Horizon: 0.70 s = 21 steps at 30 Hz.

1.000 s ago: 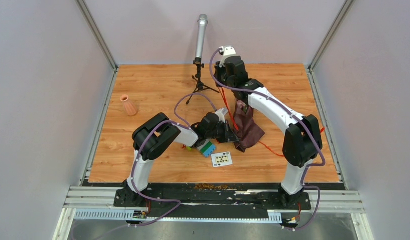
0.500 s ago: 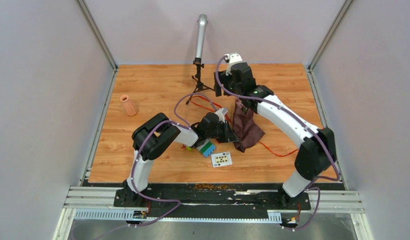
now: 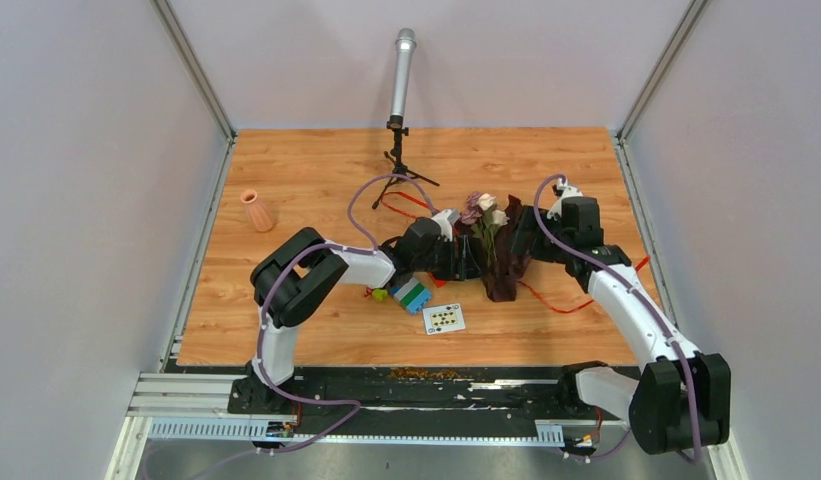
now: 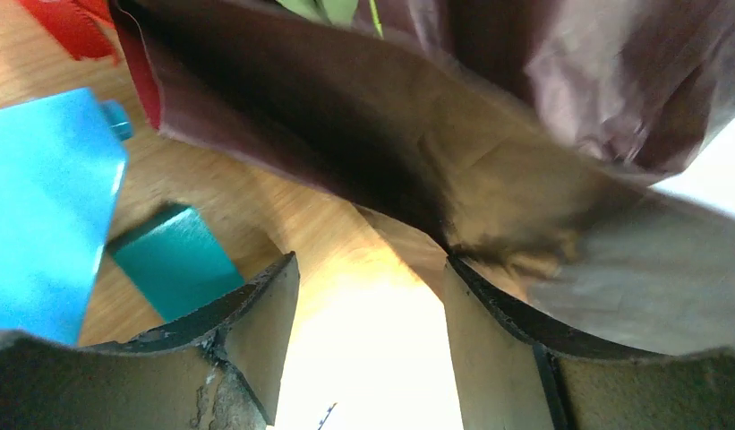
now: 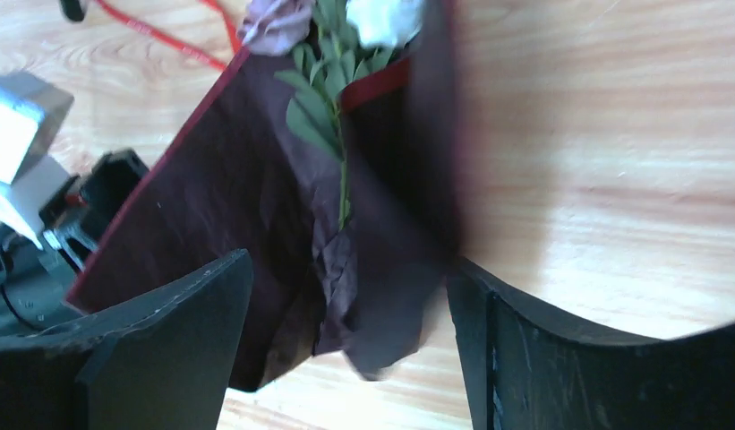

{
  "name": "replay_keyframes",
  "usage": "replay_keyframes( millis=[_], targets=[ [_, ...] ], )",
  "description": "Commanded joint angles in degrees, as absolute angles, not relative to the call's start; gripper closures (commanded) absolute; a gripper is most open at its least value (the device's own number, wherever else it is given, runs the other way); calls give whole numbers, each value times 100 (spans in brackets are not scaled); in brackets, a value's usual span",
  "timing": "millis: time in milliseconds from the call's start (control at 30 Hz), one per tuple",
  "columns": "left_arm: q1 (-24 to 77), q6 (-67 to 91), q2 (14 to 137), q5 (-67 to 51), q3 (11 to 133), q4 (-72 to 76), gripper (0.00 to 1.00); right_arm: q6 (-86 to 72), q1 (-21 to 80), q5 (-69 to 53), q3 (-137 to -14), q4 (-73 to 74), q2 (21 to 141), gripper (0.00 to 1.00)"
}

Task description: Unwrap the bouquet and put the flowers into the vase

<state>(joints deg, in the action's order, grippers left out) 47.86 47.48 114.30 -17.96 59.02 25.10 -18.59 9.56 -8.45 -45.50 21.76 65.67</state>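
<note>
The bouquet (image 3: pixel 498 268) lies mid-table, its dark maroon wrap (image 5: pixel 256 197) partly spread. The flowers (image 3: pixel 483 208) stick out of its far end: a purple rose (image 5: pixel 274 22), a white rose (image 5: pixel 386 18) and a leafy green stem (image 5: pixel 323 107). My left gripper (image 3: pixel 468 258) sits at the wrap's left edge, open; in the left wrist view (image 4: pixel 368 278) the maroon paper (image 4: pixel 390 134) hangs just beyond the fingertips. My right gripper (image 3: pixel 526 242) is at the wrap's right side, open (image 5: pixel 346 278), with the wrap's narrow end lying loose between the jaws. The salmon-pink vase (image 3: pixel 256 210) stands upright far left.
A grey microphone (image 3: pixel 401 70) on a tripod stands at the back centre. Red ribbon (image 3: pixel 406 203) trails behind the left gripper and also right of the wrap. Coloured toy blocks (image 3: pixel 414 295) and a dotted card (image 3: pixel 444 318) lie just in front of the left gripper.
Both grippers have opened. The right arm let the red ribbon go and swung from the back down to the wrap's right side. The wrap is now partly open and the flowers now show.
</note>
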Motion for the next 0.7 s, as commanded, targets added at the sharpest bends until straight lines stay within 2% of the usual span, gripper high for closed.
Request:
replay_keyframes(
  millis=[0, 100, 267, 367, 467, 667],
  targets=[
    [4746, 4066, 10973, -1351, 6083, 1674, 32, -2267, 766, -2164, -4110, 1340, 6081, 20],
    [4746, 3924, 10913, -1322, 6164, 1548, 32, -2357, 763, -2222, -3864, 1181, 5910, 20],
    [4742, 3879, 10757, -1274, 6158, 1454, 32, -2481, 757, -1992, -3636, 1169, 5802, 31],
    [4709, 3796, 10437, -1089, 6045, 1317, 32, -2470, 759, -1721, -3612, 1272, 5853, 46],
    [4633, 3659, 9874, -823, 5877, 999, 29, -2467, 756, -1517, -3620, 1378, 5909, 65],
    [4512, 3751, 8712, -240, 5413, 575, 27, -2452, 757, -1390, -3608, 1459, 5898, 82]
  ],
)
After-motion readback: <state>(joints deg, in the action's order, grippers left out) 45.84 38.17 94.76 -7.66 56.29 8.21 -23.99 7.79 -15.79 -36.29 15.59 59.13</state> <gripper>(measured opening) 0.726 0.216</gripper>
